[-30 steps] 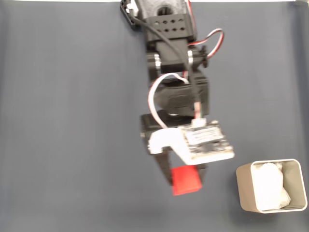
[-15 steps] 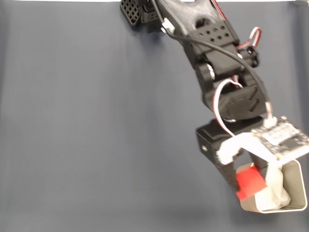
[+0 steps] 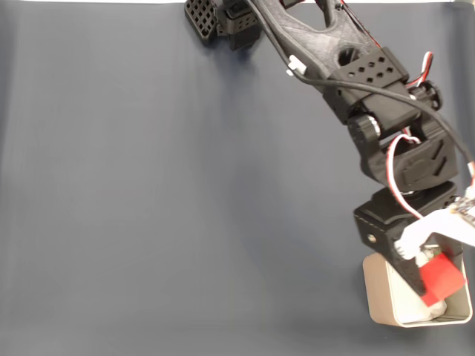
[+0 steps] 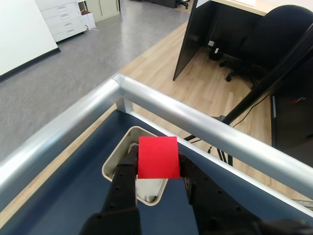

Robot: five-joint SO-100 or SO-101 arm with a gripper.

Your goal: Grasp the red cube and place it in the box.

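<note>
Pincer [image 3: 438,280] at lower right clamps the red cube [image 3: 442,276] by opposite flat faces above the box [image 3: 377,291]; cube looks light, rigid.

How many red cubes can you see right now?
1. The cube sits between the gripper's jaws, above the box. Others might be hidden under the arm.

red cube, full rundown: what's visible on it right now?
The red cube is small, bright red, with plain matte faces and crisp edges; no markings show. It is clamped in the gripper, a black finger pressing each side, and held off the surface. In the fixed view it sits tilted over the beige box, above the white crumpled lining. In the wrist view its flat face squarely fronts the camera, covering part of the box opening.
</note>
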